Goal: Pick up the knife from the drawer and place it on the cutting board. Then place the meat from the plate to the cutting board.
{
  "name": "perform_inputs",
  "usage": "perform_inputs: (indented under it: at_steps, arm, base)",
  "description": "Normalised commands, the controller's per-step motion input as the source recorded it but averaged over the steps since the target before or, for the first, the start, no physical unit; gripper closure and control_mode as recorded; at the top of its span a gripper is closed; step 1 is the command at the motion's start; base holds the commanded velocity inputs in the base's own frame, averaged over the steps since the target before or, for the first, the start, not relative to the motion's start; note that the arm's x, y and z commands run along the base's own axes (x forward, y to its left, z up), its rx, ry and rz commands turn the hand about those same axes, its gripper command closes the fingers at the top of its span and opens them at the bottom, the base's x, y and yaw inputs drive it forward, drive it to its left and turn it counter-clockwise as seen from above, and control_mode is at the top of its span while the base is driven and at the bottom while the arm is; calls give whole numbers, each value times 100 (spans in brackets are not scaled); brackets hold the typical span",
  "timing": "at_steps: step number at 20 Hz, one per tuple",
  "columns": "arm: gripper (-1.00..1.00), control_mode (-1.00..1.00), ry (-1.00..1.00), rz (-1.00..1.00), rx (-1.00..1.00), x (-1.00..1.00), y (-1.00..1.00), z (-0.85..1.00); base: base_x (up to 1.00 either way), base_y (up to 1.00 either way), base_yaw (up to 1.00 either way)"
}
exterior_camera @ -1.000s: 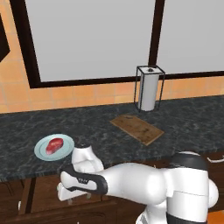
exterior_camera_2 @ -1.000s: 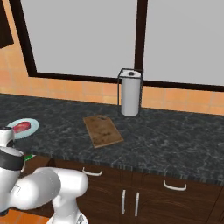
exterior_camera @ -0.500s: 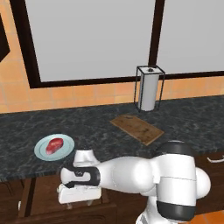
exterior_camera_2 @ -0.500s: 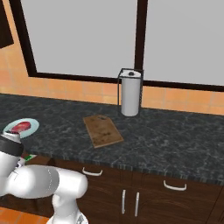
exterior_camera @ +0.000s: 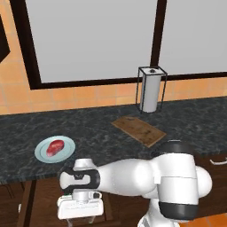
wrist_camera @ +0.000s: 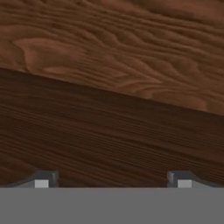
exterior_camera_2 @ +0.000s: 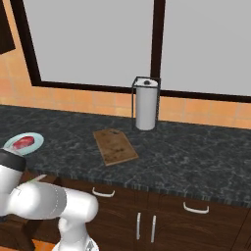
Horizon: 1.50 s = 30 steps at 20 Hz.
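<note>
My gripper (exterior_camera: pixel 81 218) hangs low in front of the counter's left end, below its edge. In the hand view my gripper (wrist_camera: pixel 113 179) is open with nothing between its fingers, facing brown wood grain of the drawer (wrist_camera: pixel 113 52) at close range. No knife lies between the tips; a thin green sliver (exterior_camera_2: pixel 37 178) beside my arm is too small to identify. The red meat (exterior_camera: pixel 55 146) lies on the pale blue-green plate (exterior_camera: pixel 42 155) at the counter's left. The wooden cutting board (exterior_camera: pixel 138 131) lies mid-counter; it is also the cutting board (exterior_camera_2: pixel 114 146) right of the plate (exterior_camera_2: pixel 34 144).
A paper towel holder (exterior_camera: pixel 151 90) stands behind the board by the window. Dark cabinet fronts with silver handles (exterior_camera_2: pixel 195 209) run under the counter to the right. My own white arm crosses the space in front of the left cabinets.
My hand has gone down slightly. Plate, meat and board have not moved.
</note>
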Motion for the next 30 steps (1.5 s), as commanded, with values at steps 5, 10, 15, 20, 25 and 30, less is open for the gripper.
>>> perform_inputs:
  at_steps: [5, 10, 15, 20, 25, 30]
  arm:
    - [-100, -100, 0, 0, 0, -100, 0, 5]
    - [-100, -100, -8, 0, -2, -54, 2, 58]
    - [-100, -100, -34, -13, -10, 60, 33, 90]
    - [-100, -100, -48, -20, -12, 68, 23, 53]
    - [-100, -100, -58, -18, -6, 38, 13, 10]
    - [-100, -100, -16, -3, -6, 35, 9, 0]
  base:
    - [0, 0, 0]
    - [0, 0, 0]
    - [0, 0, 0]
    - [0, 0, 0]
    - [0, 0, 0]
    - [0, 0, 0]
